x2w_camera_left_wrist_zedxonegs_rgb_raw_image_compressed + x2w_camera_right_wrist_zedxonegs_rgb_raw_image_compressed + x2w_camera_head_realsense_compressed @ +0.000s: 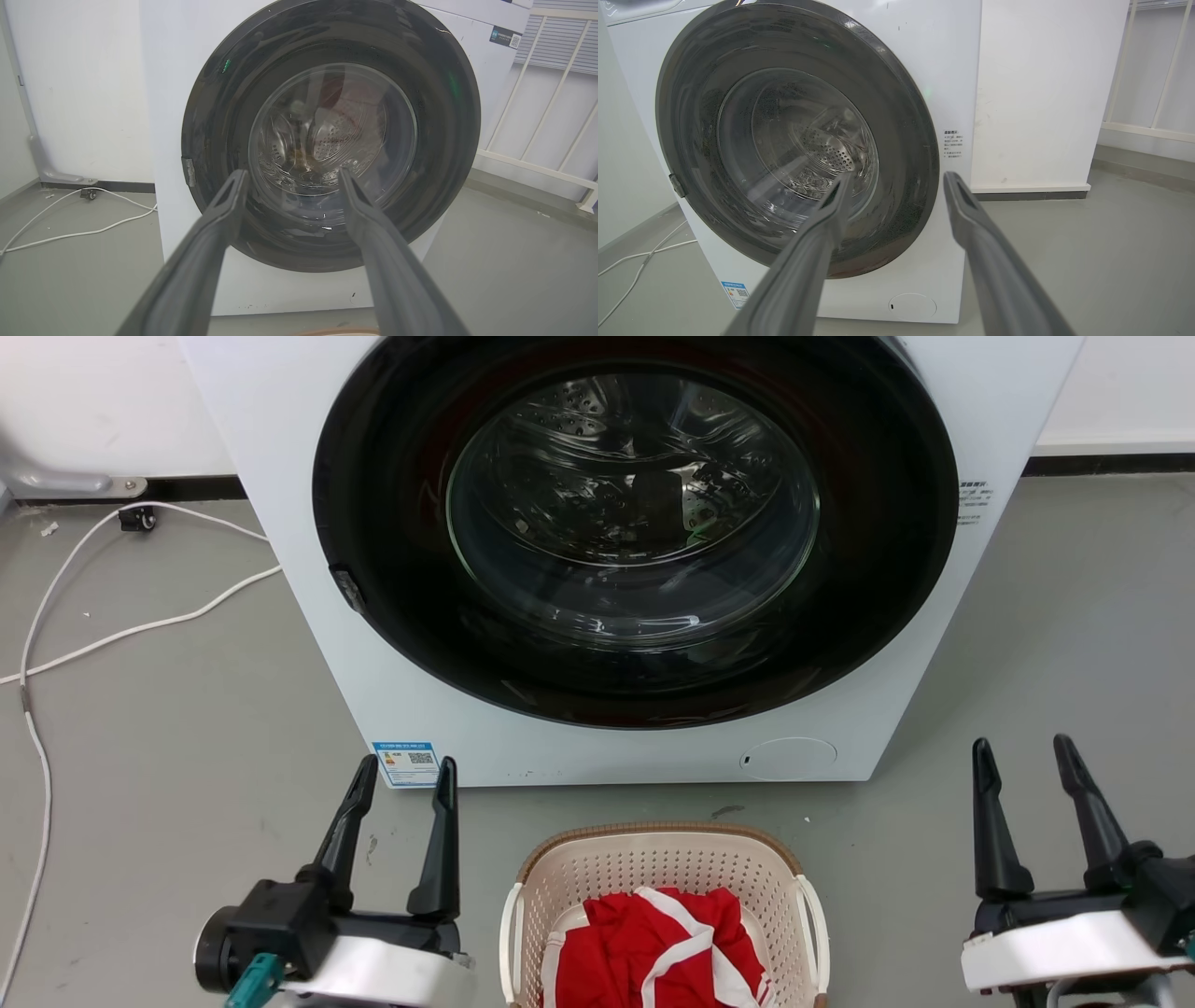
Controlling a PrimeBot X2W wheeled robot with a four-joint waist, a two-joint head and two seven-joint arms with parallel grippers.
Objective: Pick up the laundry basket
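**At the washer front: basket on the floor, both grippers empty**

Nearest the robot, in the head view, the laundry basket [653, 863] sat on the grey floor [1027, 644], midway between the two arms. Its near end was cut off by the bottom edge. A red garment with white trim [616, 943] lay inside, also cropped, so what kind of garment it was could not be told. The white side handles showed on both flanks.

The left gripper [408, 763] stood to the basket's left and the right gripper [1021, 744] well off to its right. Neither touched the basket. Both had their fingers spread apart with nothing between them. The left wrist view confirmed the gap of the left gripper [292, 171], and the right wrist view that of the right gripper [899, 174]. A thin brown sliver [336, 332] at the bottom edge of the left wrist view was too cropped to identify.

Beyond the basket, a short strip of floor away, stood the white washing machine [560, 751], its top out of frame. Its round dark door [635, 532] was closed. Reflections in the glass obscured the drum, and a small green speck inside could not be made out.

Farthest left, a white cable [140, 630] ran across the floor towards the wall, its ends out of view.
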